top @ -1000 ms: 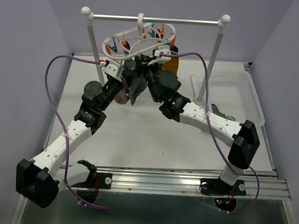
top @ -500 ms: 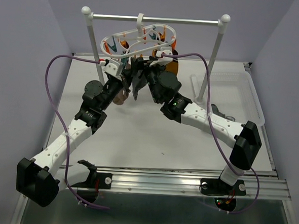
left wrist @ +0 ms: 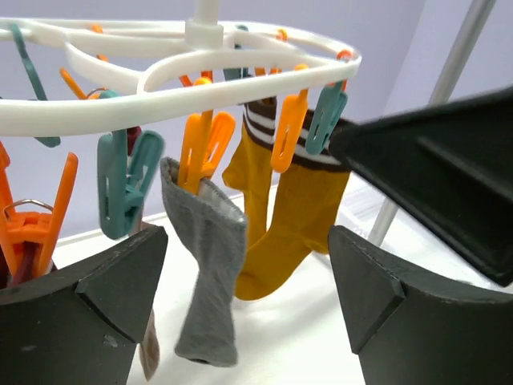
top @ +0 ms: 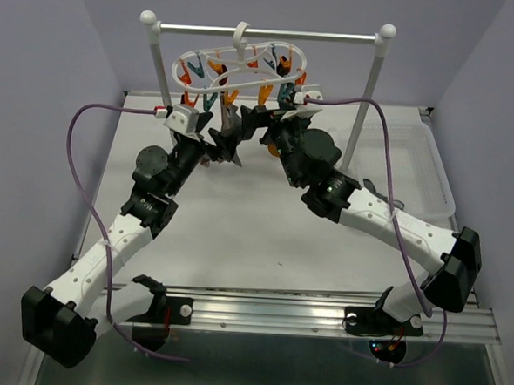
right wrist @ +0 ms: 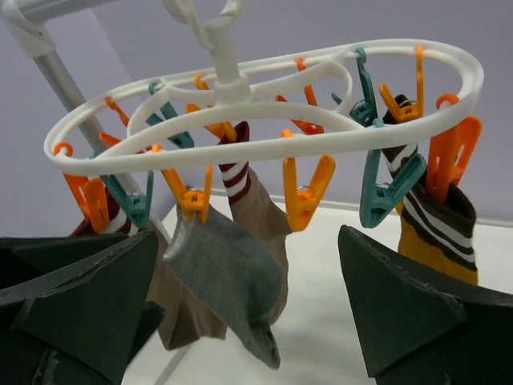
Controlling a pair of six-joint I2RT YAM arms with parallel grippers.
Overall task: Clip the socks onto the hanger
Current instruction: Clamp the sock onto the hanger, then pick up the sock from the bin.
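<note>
The white oval hanger (top: 241,65) hangs by its hook from the rail, with orange and teal clips round its ring (left wrist: 160,96) (right wrist: 240,88). An orange clip (left wrist: 204,148) holds a grey sock (left wrist: 204,265) (right wrist: 232,273), which dangles free. Beside it hang a mustard sock (left wrist: 296,216) (right wrist: 437,233) with a striped cuff and a tan sock (right wrist: 264,208). My left gripper (top: 225,143) (left wrist: 244,249) is open just below and in front of the hanger, holding nothing. My right gripper (top: 263,123) (right wrist: 248,241) is open too, facing it from the other side, empty.
The silver rail (top: 267,33) rests on two white posts (top: 367,103) at the back of the table. A white plastic basket (top: 433,168) stands at the right. Purple cables (top: 85,147) loop off both wrists. One finger of the right gripper (left wrist: 449,160) juts into the left wrist view.
Both grippers have opened and drawn back a little from the hanger. The grey sock now hangs from its orange clip, and the hanger has swung back level.
</note>
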